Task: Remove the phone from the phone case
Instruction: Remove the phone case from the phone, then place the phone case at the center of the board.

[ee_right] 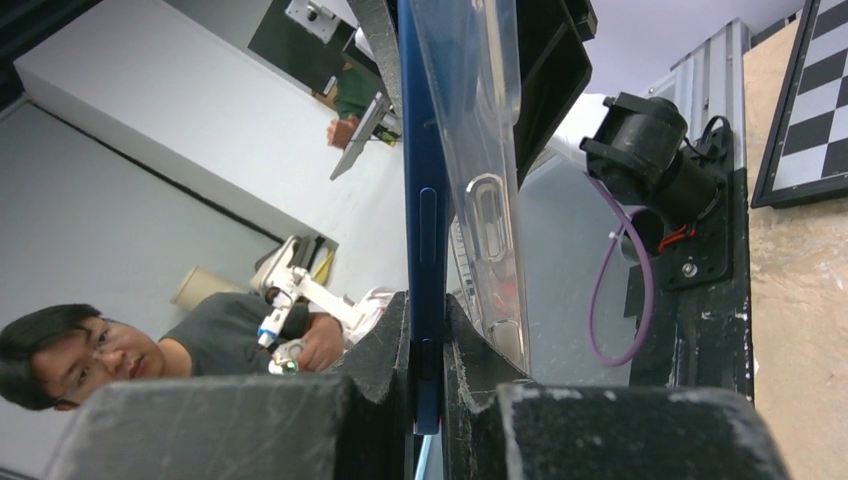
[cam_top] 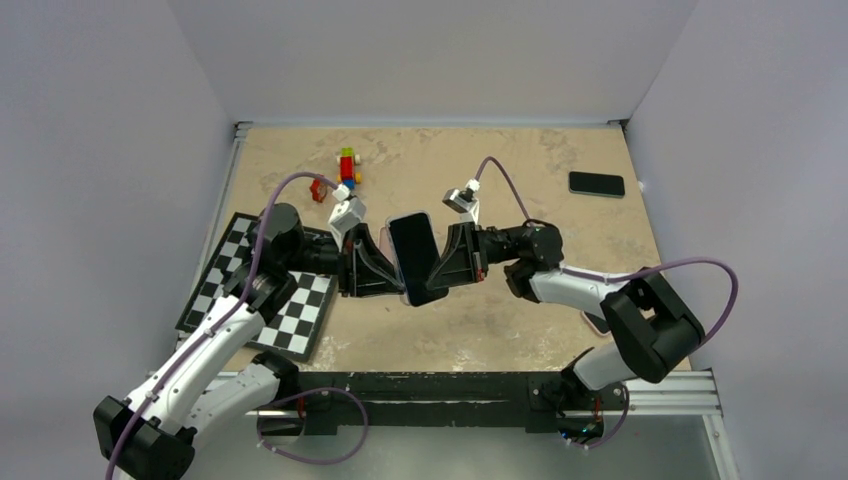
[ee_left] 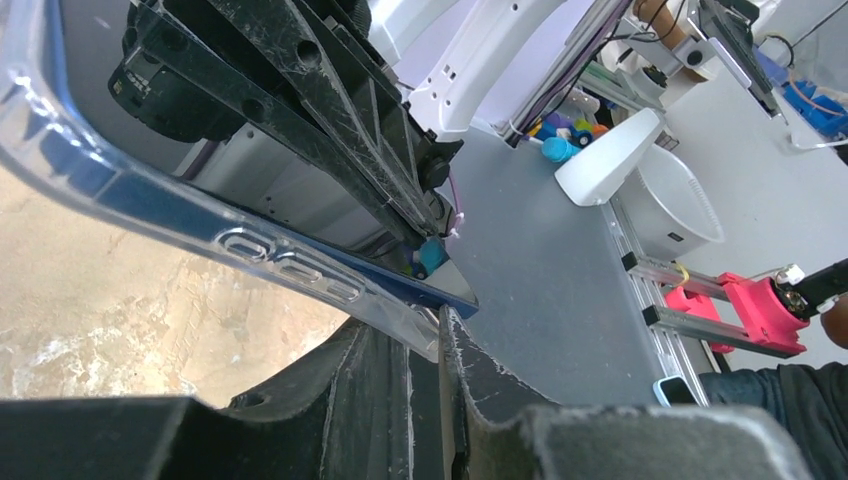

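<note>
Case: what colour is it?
The case is clear, see-through plastic; the right wrist view shows it best.

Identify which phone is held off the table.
The phone in the middle: the right hand grips it, the left hand its clear case; the other phones lie flat on the right.

A robotics lab: plain grey panels box in a tan bench edged by an aluminium rail. A checkerboard lies on it, and a man sits among other rigs beyond.
</note>
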Robot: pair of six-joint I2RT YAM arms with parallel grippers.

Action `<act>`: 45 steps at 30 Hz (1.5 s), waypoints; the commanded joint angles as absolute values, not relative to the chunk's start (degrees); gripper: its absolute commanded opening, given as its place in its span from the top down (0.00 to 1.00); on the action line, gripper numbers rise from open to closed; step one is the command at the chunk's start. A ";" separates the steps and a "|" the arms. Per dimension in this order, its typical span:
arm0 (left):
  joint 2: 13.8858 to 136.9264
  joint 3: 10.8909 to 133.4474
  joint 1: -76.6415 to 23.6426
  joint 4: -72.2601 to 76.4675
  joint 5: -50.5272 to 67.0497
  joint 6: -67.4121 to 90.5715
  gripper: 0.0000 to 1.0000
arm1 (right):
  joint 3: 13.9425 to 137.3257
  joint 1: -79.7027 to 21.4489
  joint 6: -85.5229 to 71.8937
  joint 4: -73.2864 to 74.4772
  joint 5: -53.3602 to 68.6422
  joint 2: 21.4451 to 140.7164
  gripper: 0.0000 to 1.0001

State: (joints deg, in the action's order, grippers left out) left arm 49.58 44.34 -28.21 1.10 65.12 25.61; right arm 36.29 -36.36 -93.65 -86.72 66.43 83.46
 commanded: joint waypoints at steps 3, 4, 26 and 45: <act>51.44 47.78 -28.74 0.19 61.71 22.23 0.83 | 40.39 -37.27 -96.38 -104.93 61.27 84.78 1.00; 51.50 47.99 -28.74 -2.12 59.84 22.42 0.89 | 40.15 -37.38 -96.03 -104.92 60.83 84.89 1.00; 52.88 49.17 -28.56 -23.25 24.01 25.06 1.00 | 40.59 -35.34 -59.06 -48.77 52.85 68.16 1.00; 79.23 56.71 -25.77 -31.71 14.83 23.49 1.00 | 42.14 -28.82 -39.99 -16.32 39.72 56.16 1.00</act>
State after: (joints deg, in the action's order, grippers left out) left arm 78.00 53.23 -26.74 -33.93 16.38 23.83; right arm 41.56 -29.36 -42.92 -16.56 41.47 58.28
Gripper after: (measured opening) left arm 0.059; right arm 0.085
